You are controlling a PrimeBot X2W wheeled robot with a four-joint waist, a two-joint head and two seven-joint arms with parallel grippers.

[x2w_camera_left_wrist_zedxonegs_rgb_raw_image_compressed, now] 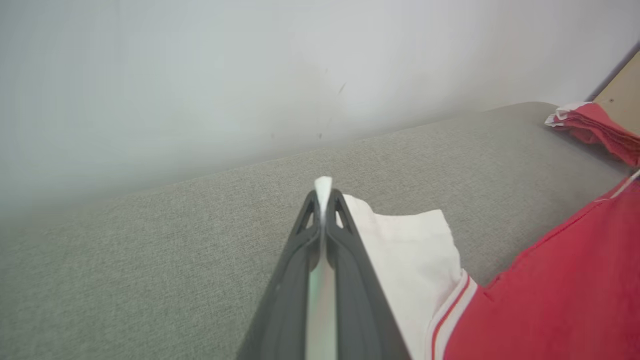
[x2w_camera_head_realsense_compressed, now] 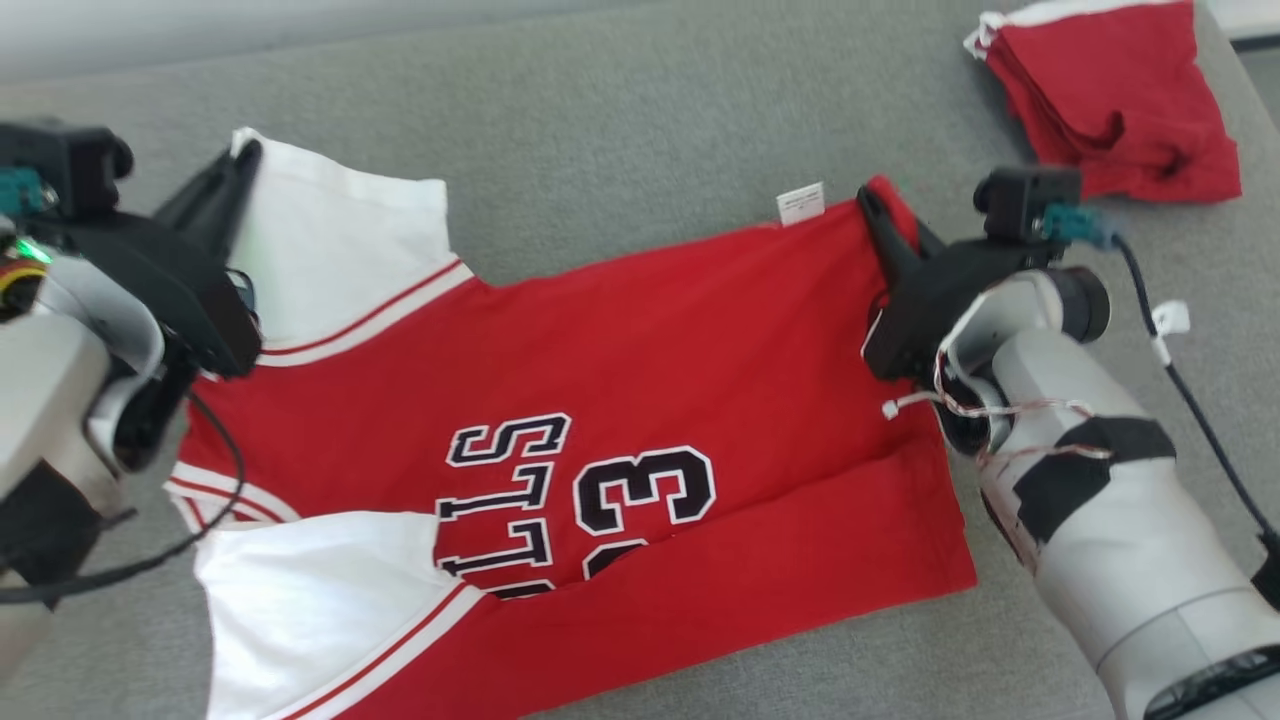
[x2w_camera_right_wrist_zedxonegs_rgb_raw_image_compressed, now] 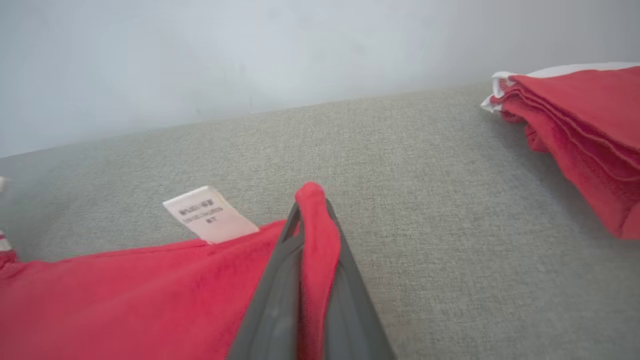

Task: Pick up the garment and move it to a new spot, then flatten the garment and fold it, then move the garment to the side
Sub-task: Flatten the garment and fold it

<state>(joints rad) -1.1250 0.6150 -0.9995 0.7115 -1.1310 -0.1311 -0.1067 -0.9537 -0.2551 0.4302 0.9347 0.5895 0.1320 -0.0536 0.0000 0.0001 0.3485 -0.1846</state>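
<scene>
Grey upholstery point(x2w_camera_head_realsense_compressed: 640, 110) under garment point(x2w_camera_head_realsense_compressed: 640, 350), pale wall point(x2w_camera_left_wrist_zedxonegs_rgb_raw_image_compressed: 200, 75).

Letters "LLS" and "3" on jersey point(x2w_camera_head_realsense_compressed: 620, 330), tag point(x2w_camera_head_realsense_compressed: 801, 203) print unreadable

Your left gripper point(x2w_camera_head_realsense_compressed: 243, 158) is clamped tight, both fingers pressed together on a white corner of the garment point(x2w_camera_head_realsense_compressed: 600, 340), a sliver of cloth poking past the tips. The fingers point up toward the cushion's point(x2w_camera_head_realsense_compressed: 640, 120) far edge, leaning slightly right. Your left forearm point(x2w_camera_head_realsense_compressed: 40, 390) sits low at the left side, wrist bent. Over on the right, your right gripper point(x2w_camera_head_realsense_compressed: 870, 200) is pinched closed too, red cloth squeezed between the fingers. The right forearm point(x2w_camera_head_realsense_compressed: 1130, 540) comes in from the near right corner, wrist cocked, fingers angled up and left.
</scene>
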